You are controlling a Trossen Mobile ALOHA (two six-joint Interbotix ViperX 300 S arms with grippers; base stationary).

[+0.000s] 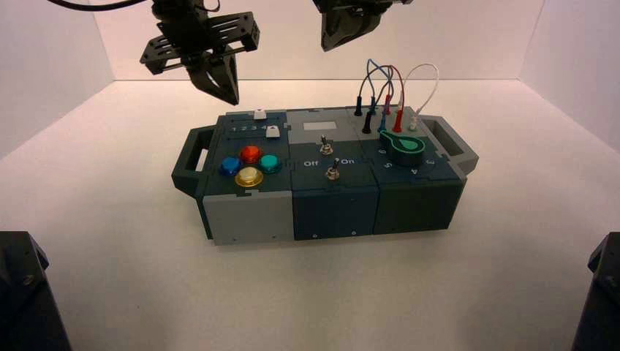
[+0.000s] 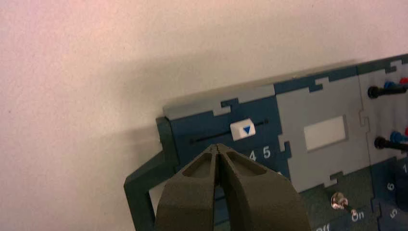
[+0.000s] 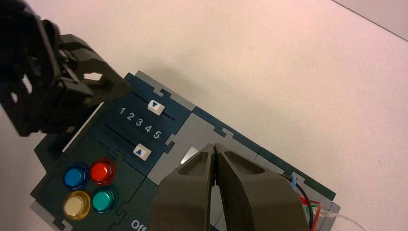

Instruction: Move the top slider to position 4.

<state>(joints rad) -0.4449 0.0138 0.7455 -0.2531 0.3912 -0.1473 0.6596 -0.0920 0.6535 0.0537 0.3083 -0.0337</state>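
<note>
The top slider (image 2: pixel 242 129) is a small white knob with a blue triangle on a thin dark track, also seen as the top slider (image 1: pixel 259 113) in the high view and the top slider (image 3: pixel 155 106) in the right wrist view. It sits toward the high-number end, roughly across from the printed 4 (image 2: pixel 252 155); I cannot tell the exact digit. My left gripper (image 2: pixel 219 147) is shut and empty. It hovers above the box's left end, apart from the knob, on its low-number side. Its dark fingertips (image 3: pixel 122 86) show near the track's start. My right gripper (image 3: pixel 214 146) is shut and hangs high over the box's middle.
A twin white slider (image 3: pixel 142 152) lies beside the digit row. Nearby are blue, red, yellow and teal push buttons (image 1: pixel 248 164), two toggle switches (image 1: pixel 327 150), a green knob (image 1: pixel 404 148) and plugged wires (image 1: pixel 387 88). The box (image 1: pixel 248 219) has carry handles at both ends.
</note>
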